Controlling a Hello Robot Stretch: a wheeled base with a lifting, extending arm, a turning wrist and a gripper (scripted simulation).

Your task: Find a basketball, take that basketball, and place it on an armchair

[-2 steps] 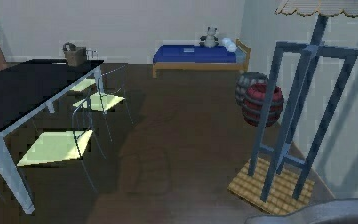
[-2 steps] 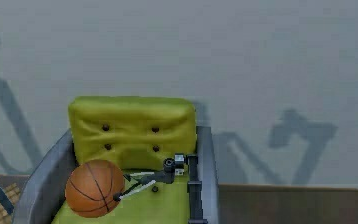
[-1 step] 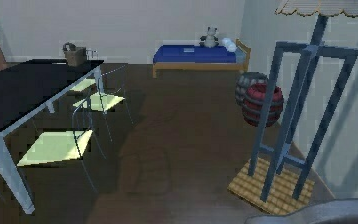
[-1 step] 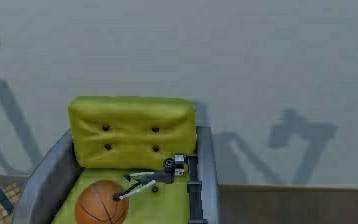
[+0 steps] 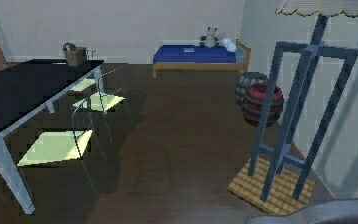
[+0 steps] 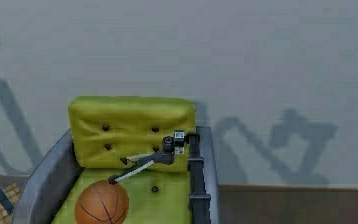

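**Room, forward view.** Dark floor (image 5: 177,140), pale walls.
- Bench (image 5: 27,85): black top, pale legs, along the view's left. A small dark container (image 5: 74,53) stands at its far end.
- Three chairs with yellow-green seats, one near (image 5: 55,148) and two farther back (image 5: 99,101), all drawn close to the bench.
- Bed (image 5: 192,54): blue cover, wooden frame, against the far wall. Pale soft shapes (image 5: 212,40) lie at its head end, too small to name.
- Round dark object with red bands (image 5: 259,98), on the floor right of centre.
- Blue frame (image 5: 292,110): tall, on a woven mat (image 5: 249,186) at the view's right, with a pale scalloped shade (image 5: 322,8) at the top edge.

**Surface, arm side view.**
- Armchair (image 6: 132,125): yellow-green buttoned back and seat, grey arms, set against a plain grey wall (image 6: 267,60).

**Task item.**
- Basketball (image 6: 102,204): orange with dark seams, low on the armchair seat toward the view's left, cut by the bottom edge.

**Tool.**
- Dark arm (image 6: 198,175) rising along the armchair's right side, with white squares bearing black marks (image 6: 178,137) at its end; the marks are too small to read.
- Tool (image 6: 117,178): thin fingers slanting down and left, tips just above the basketball's top. Contact cannot be told. Whether it holds anything cannot be told.
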